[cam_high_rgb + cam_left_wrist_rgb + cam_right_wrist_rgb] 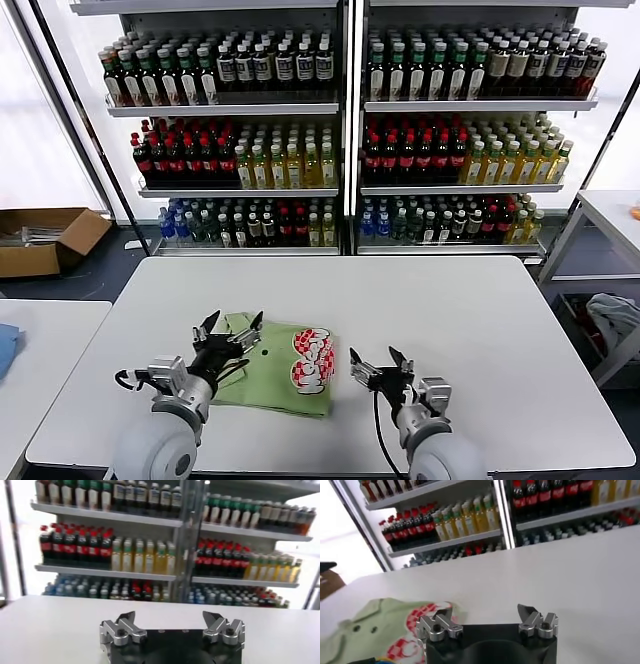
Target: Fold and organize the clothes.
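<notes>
A light green shirt (268,364) lies folded on the white table (470,320), its red-and-white checkered print (312,360) facing up on its right side. My left gripper (234,330) hovers open over the shirt's far left corner, holding nothing. In the left wrist view that gripper (171,617) shows only bare tabletop between its fingers. My right gripper (377,361) stands open just right of the shirt, apart from it. The right wrist view has this gripper (485,612) empty, with the shirt (375,625) and its small buttons off to one side.
Shelves of bottles (350,130) stand behind the table. A cardboard box (40,238) sits on the floor at the far left. A second table edge (40,340) lies on the left, and a white rack with cloth (610,310) on the right.
</notes>
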Robot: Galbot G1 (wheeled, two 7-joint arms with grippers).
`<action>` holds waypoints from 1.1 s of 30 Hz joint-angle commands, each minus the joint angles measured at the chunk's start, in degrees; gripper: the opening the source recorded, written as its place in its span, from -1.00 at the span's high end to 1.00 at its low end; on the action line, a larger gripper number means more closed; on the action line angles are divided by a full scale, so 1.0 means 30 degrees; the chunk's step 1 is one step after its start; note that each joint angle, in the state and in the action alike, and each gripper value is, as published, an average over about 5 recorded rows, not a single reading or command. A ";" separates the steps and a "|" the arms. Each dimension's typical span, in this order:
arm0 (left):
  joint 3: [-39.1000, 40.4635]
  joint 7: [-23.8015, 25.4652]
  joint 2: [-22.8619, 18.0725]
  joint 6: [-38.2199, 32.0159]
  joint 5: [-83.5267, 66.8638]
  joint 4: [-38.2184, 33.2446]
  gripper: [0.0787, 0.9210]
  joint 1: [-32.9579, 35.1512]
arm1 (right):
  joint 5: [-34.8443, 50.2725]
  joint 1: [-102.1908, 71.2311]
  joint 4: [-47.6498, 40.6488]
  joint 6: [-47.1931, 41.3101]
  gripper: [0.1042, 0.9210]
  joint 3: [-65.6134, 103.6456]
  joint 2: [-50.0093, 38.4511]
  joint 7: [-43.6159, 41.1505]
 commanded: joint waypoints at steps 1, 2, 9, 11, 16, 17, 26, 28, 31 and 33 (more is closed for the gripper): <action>-0.1503 -0.0516 0.0323 0.0173 0.0751 0.0324 -0.77 0.0473 | 0.3560 0.2373 -0.3038 -0.0362 -0.72 -0.2916 0.1644 0.2632; -0.1546 -0.0509 0.0315 0.0214 0.0830 0.0295 -0.77 0.0573 | 0.3557 0.2380 -0.3166 -0.0363 -0.70 -0.3122 0.1778 0.2713; -0.1740 -0.0498 0.0271 0.0402 0.0926 0.0018 -0.77 0.0812 | 0.3660 0.2444 -0.3669 -0.0360 -0.65 -0.3641 0.2116 0.3182; -0.1707 -0.0503 0.0244 0.0433 0.0928 0.0025 -0.77 0.0803 | 0.3716 0.2450 -0.3640 -0.0359 -0.65 -0.3648 0.2103 0.3263; -0.1644 -0.0526 0.0191 0.0486 0.0897 0.0105 -0.77 0.0756 | 0.3707 0.2447 -0.3486 -0.0359 -0.54 -0.3731 0.2058 0.3518; -0.1635 -0.0531 0.0181 0.0489 0.0888 0.0106 -0.77 0.0756 | 0.3676 0.2437 -0.3484 -0.0359 -0.49 -0.3742 0.2038 0.3561; -0.1712 -0.0625 -0.0061 0.0514 0.0768 -0.0037 -0.77 0.0934 | 0.2937 0.2244 -0.3223 -0.0321 0.14 -0.3724 0.1858 0.3643; -0.1786 -0.0644 -0.0196 0.0526 0.0745 -0.0124 -0.77 0.0978 | 0.2637 0.2204 -0.3085 -0.0291 0.29 -0.3680 0.1751 0.3620; -0.1992 -0.0668 -0.0560 0.0538 0.0730 -0.0291 -0.77 0.1068 | 0.1966 0.2110 -0.2846 -0.0149 0.50 -0.3599 0.1487 0.3378; -0.2136 -0.0677 -0.0857 0.0534 0.0736 -0.0451 -0.77 0.1186 | 0.1535 0.2024 -0.2652 -0.0085 0.63 -0.3550 0.1281 0.3164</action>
